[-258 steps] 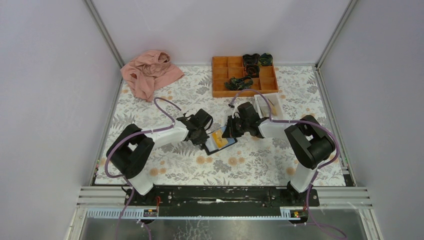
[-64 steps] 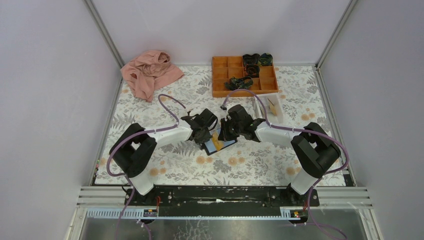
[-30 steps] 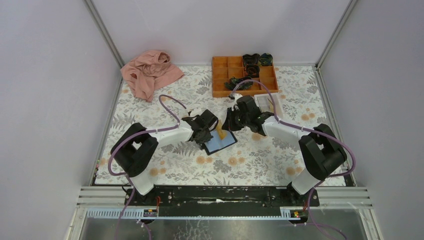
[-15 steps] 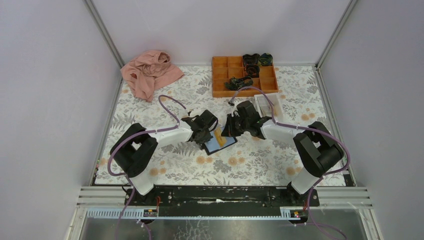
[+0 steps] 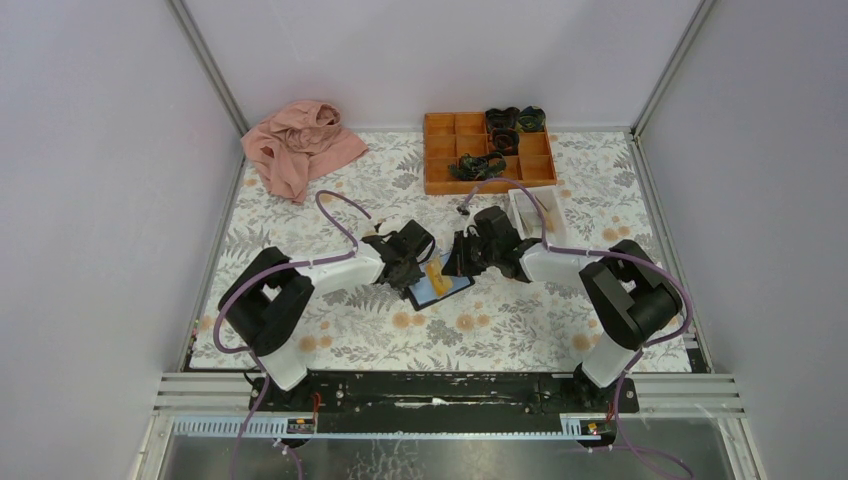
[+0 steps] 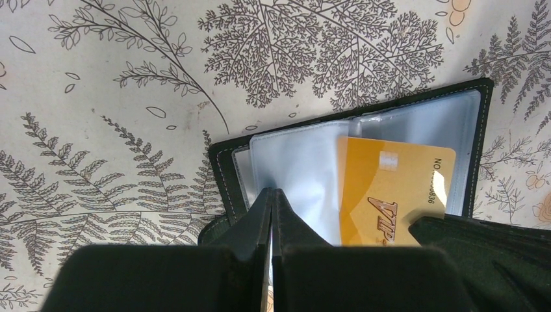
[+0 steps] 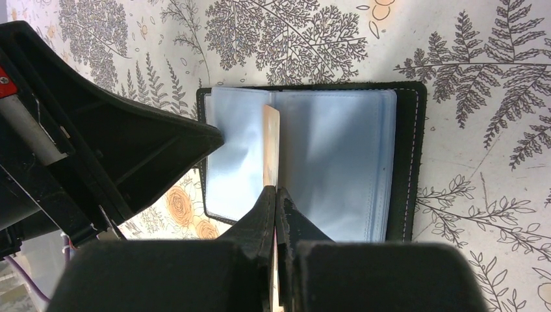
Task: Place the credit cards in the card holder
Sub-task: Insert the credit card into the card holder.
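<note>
While the holder point(image 7: 344, 162) lies open, the right gripper point(image 7: 275, 192) pinches a card point(image 7: 271, 144).

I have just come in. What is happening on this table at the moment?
Both arms work over the flat black card holder, which lies open on the floral-patterned table. The left gripper is shut at the holder's edge and seems to pinch one clear pocket leaf. The right gripper is shut on an orange-yellow plastic card, held on edge over the holder's light-blue pockets. The card does not look fully pushed in yet.
</note>
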Robot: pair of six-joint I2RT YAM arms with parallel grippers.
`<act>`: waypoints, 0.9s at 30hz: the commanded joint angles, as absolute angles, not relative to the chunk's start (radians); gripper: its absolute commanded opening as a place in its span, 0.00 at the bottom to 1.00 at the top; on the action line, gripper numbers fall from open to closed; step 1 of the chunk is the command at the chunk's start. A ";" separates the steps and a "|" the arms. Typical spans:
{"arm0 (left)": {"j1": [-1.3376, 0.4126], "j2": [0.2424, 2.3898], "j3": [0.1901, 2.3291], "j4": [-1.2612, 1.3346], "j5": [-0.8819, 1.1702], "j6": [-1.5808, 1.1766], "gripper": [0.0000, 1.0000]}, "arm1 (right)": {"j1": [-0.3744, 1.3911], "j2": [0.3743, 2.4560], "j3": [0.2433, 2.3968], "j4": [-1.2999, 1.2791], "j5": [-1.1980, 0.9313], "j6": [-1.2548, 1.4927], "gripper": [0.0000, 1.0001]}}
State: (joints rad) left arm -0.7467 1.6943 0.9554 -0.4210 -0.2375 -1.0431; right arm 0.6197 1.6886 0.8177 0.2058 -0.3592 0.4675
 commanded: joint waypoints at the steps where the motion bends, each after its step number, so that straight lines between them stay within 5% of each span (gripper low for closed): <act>1: -0.759 1.703 0.912 -0.517 -0.250 -1.034 0.00 | 0.620 1.705 0.802 0.217 -0.359 0.459 0.00; 27: -0.773 1.684 0.878 -0.537 -0.254 -1.054 0.00 | 0.620 1.737 0.748 0.305 -0.270 0.459 0.00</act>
State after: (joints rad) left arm -0.7532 1.6741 0.9283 -0.4072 -0.2481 -1.0557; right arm 0.6151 1.7077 0.7635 0.3073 -0.3298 0.4694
